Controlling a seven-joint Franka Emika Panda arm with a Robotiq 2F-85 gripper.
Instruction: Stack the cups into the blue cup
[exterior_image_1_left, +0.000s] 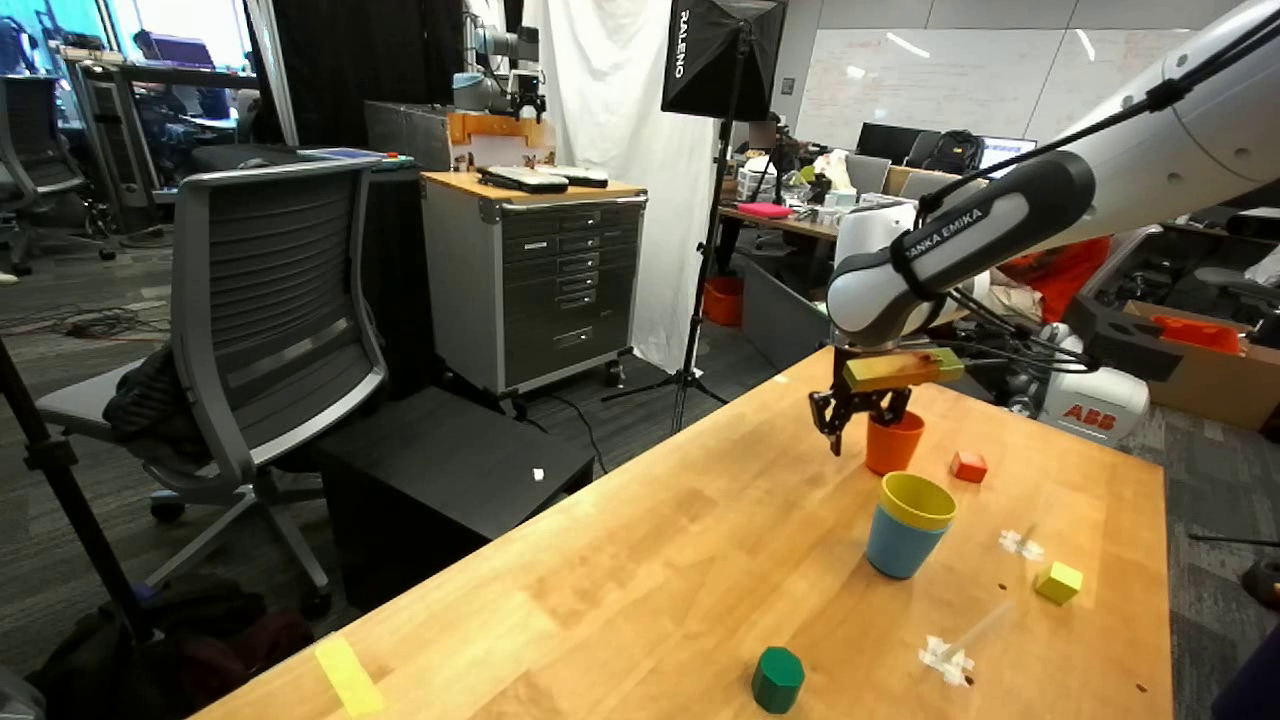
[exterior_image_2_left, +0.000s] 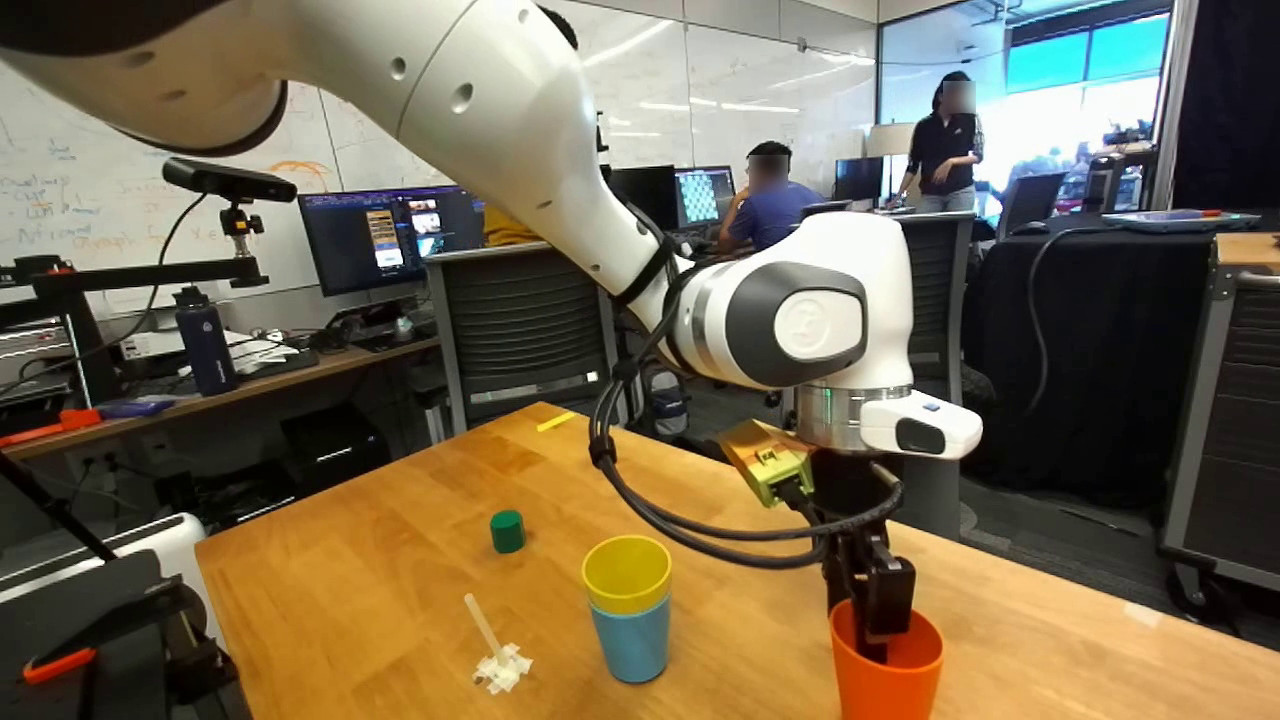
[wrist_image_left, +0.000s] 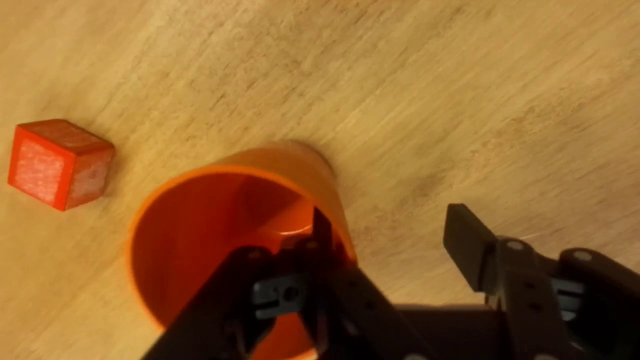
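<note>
Close tool (wrist_image_left: 389, 225), spread and grasping nothing, with one jaw inside upright orange cup (exterior_image_2_left: 890, 690) and the opposite jaw outside, clear of the intervening wall, then lift and carry toward blue cup (exterior_image_2_left: 633, 643), standing apart on tabletop (exterior_image_1_left: 650, 560) with yellow cup (exterior_image_2_left: 627, 580) nested inside.

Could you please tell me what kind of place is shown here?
Most likely a robotics lab, perhaps sharing an office: there is a white robot arm, another machine marked ABB, and a large whiteboard with writing on it.
</note>
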